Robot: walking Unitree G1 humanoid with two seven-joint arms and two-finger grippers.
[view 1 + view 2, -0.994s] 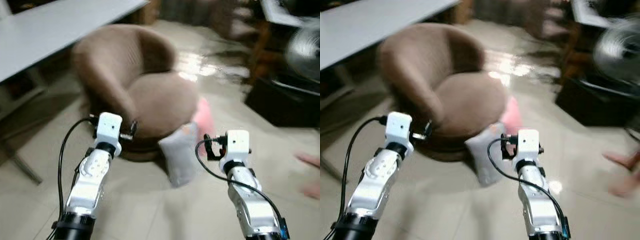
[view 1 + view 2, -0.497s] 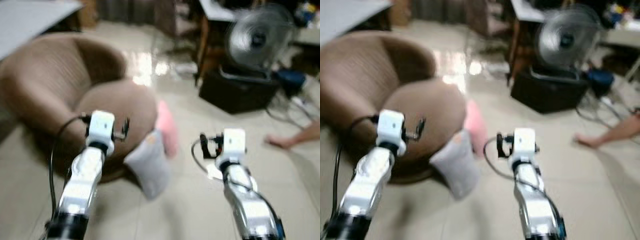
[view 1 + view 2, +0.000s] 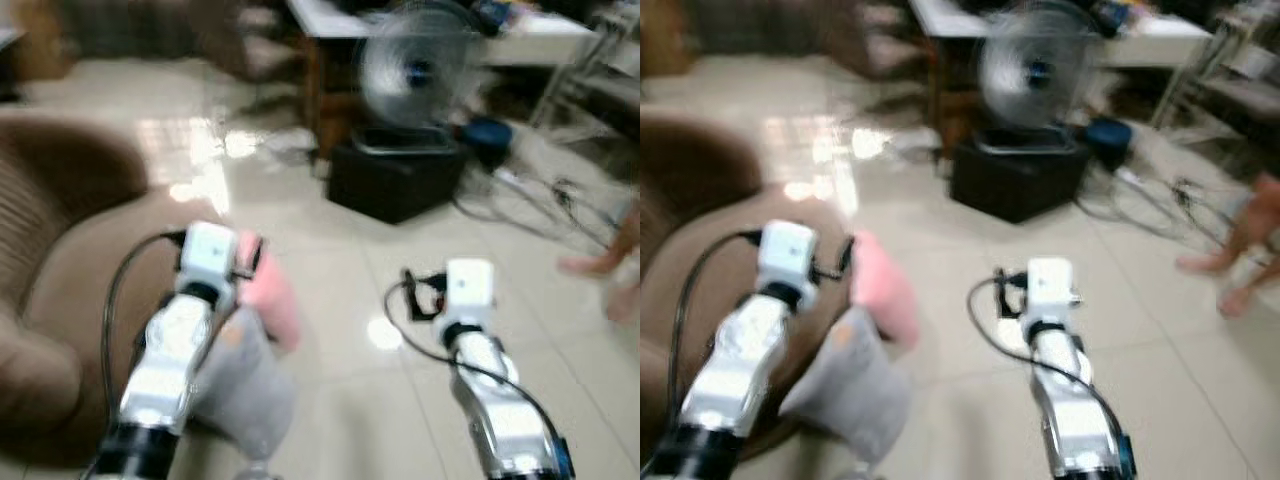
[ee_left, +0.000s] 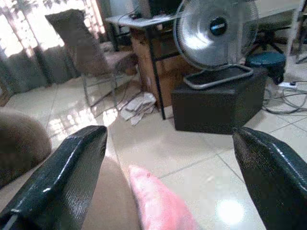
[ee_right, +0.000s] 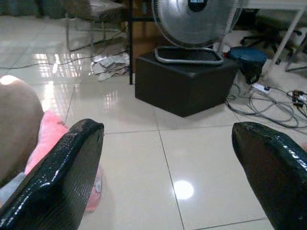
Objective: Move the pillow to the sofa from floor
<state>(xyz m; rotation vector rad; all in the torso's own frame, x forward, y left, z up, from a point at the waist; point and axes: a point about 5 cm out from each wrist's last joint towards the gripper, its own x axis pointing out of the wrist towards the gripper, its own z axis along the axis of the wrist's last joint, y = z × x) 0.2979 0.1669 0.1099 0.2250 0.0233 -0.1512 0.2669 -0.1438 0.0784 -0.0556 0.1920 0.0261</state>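
Pillow (image 4: 160,201) on floor between spread left fingers (image 4: 62,182)

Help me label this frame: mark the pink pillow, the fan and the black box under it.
pink pillow (image 5: 48,139): right wrist view, on its upper side.
fan (image 4: 216,28): left wrist view, on the hub.
black box (image 5: 184,91): right wrist view, on its front face.

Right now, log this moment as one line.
pink pillow: floor beside brown sofa | left pincer: open, empty | right pincer: open, empty

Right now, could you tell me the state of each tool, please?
Left tool: open, holding nothing.
Right tool: open, holding nothing.
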